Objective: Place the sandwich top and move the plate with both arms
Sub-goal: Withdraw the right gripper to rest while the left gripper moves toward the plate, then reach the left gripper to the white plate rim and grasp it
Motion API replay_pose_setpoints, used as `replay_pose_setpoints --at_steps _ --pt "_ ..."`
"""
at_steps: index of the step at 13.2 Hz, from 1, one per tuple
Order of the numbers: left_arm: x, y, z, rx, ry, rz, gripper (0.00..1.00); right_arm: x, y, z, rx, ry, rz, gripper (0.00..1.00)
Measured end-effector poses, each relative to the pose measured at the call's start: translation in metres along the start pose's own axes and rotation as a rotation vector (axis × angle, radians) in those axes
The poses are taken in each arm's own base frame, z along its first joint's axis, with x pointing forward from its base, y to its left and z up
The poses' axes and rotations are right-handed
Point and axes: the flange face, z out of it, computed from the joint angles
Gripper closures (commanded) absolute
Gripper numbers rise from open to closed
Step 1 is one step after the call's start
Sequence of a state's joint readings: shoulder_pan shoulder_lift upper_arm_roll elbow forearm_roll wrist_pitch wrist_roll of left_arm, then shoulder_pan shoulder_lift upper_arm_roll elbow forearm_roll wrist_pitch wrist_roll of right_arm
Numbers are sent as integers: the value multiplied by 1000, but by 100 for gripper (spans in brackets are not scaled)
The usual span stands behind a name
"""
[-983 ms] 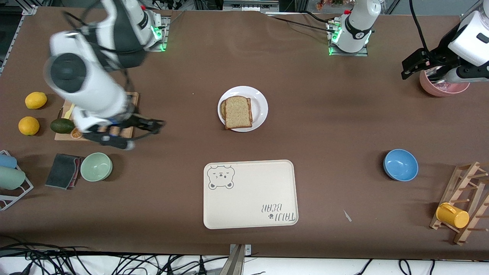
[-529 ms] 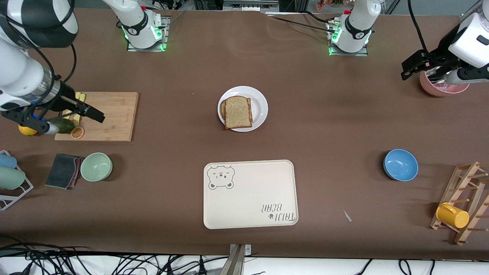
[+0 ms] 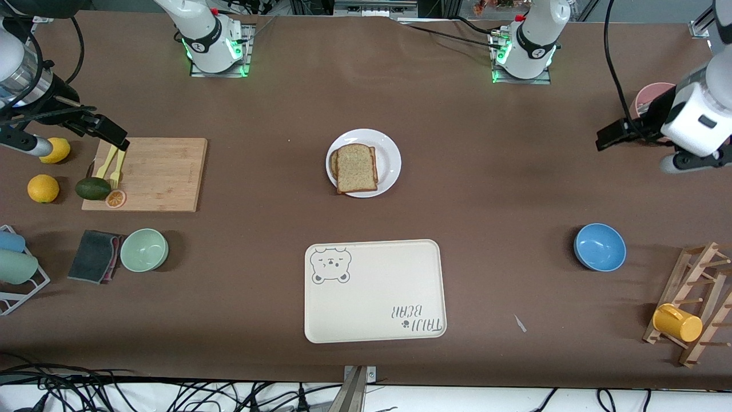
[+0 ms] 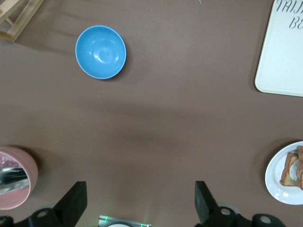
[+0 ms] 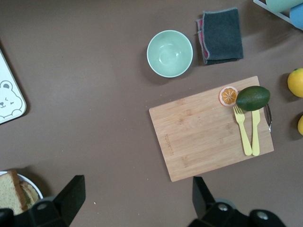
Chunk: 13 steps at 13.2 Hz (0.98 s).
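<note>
Sandwich top [image 3: 356,167] already lies on the stack on the white plate [image 3: 389,162] at mid-table, so you are between steps. Both claws hang wide open and empty, the right gripper [image 3: 74,130] over the cutting board's [image 3: 163,174] edge and the left gripper [image 3: 632,130] near the pink bowl [image 3: 649,96]. Next, judge it so: bring both to opposite plate rims, toward the bear tray [image 3: 374,290].

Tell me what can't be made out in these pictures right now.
- What lies under the sandwich top on the plate: the slice covers it in the front view, and the picture's edge cuts the plate in both wrist views.
- The pink bowl's contents: the left arm hides it in front; an edge crops it at the left wrist.
- The lemon: partly hidden by the right gripper.
</note>
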State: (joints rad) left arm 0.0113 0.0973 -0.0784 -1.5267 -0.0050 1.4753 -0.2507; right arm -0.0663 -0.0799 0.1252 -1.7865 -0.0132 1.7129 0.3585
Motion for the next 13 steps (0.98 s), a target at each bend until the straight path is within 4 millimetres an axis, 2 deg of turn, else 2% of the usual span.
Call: replay_pose_setpoints --at_steps 5,10,11,13 --pt "27 7 27 -38 7 -1 0 0 -5 -5 42 -3 -23 0" --pt "35 13 42 -67 -18 0 0 -1 -5 -6 45 -14 -26 0" --pt "36 16 49 -86 -20 0 0 -1 -5 -5 44 -16 -25 0" --pt "39 23 79 -115 -31 -3 0 -1 -4 -4 42 -22 -28 0"
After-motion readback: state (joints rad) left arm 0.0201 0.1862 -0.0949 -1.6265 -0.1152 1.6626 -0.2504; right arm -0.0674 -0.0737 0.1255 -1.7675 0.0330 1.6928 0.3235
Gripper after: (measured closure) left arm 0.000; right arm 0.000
